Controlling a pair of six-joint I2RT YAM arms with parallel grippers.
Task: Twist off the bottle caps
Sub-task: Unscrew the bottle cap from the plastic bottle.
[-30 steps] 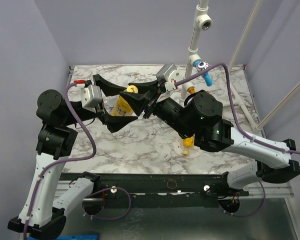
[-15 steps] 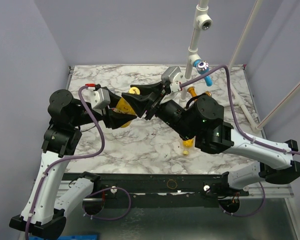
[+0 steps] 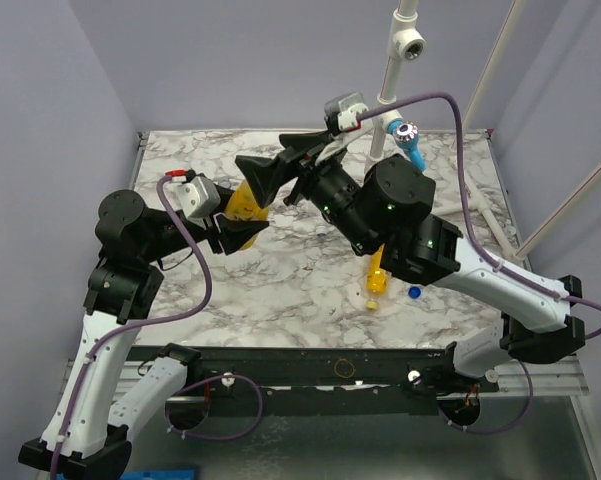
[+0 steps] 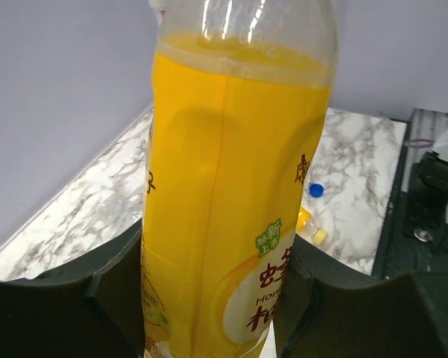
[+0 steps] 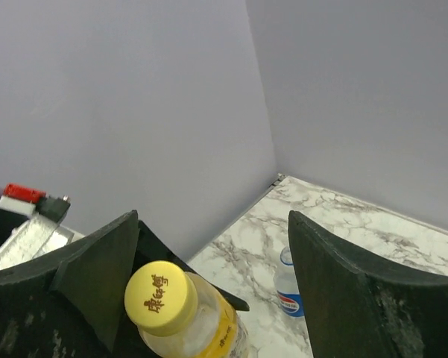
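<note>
My left gripper (image 3: 242, 215) is shut on a yellow-orange bottle (image 3: 246, 200) and holds it upright above the table. In the left wrist view the bottle (image 4: 224, 186) fills the space between the black fingers (image 4: 112, 283). Its yellow cap (image 5: 160, 297) sits on the neck. My right gripper (image 3: 280, 165) stands open over the cap, in the wrist view (image 5: 212, 246) with a finger on each side and neither touching it. A second yellow bottle (image 3: 377, 268) lies on the table. A loose blue cap (image 3: 414, 293) lies beside it.
A clear bottle with a blue Pepsi label (image 5: 288, 291) stands on the marble table (image 3: 280, 290) near the back wall. A white pipe stand (image 3: 390, 80) with a blue fitting (image 3: 412, 148) rises at the back right. Purple walls close in the left and the back.
My left gripper has closed on the yellow-orange bottle. My right gripper has let go of the cap, opened and moved toward the back.
</note>
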